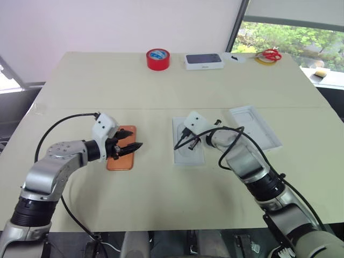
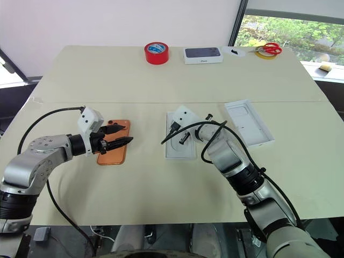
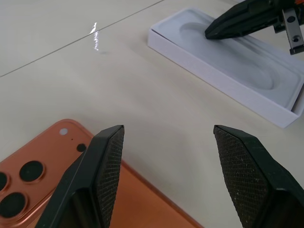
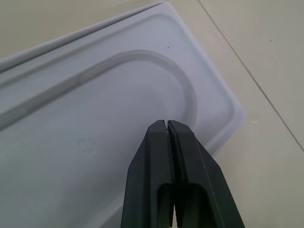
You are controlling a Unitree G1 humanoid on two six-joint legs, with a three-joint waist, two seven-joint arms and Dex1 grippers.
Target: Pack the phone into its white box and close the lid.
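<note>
Head view: my left gripper (image 1: 133, 147) gapes empty over the phone (image 1: 120, 162), right gripper (image 1: 189, 144) pinched shut, empty, over the white box (image 1: 187, 157).

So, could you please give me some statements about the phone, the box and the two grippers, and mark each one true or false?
1. The phone already lies inside the white box. False: it lies on the table, left of the box.
2. The left gripper is open. True.
3. The right gripper is open. False: it is shut, over the box.
4. The lid lies right of the box. True.
5. The red tape roll sits near the table's far edge. True.
</note>
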